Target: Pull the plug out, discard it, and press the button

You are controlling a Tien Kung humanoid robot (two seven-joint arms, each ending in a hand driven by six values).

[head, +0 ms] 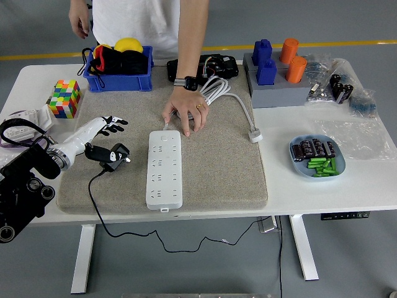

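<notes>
Left robot hand [107, 125] over the left part of the grey mat [217, 167], fingers spread and relaxed, grasping nothing. Black plug [111, 156] lying free on the mat just below that robot hand and left of the white power strip [164, 167], its black cord [124, 233] running off the desk's [347, 192] near edge. A person's hand [188, 112] rests on the mat at the strip's far end, fingertips touching it, beside a coiled white cable [217, 90].

Black plug [111, 156] loose on mat, beside white power strip [164, 168].
</notes>
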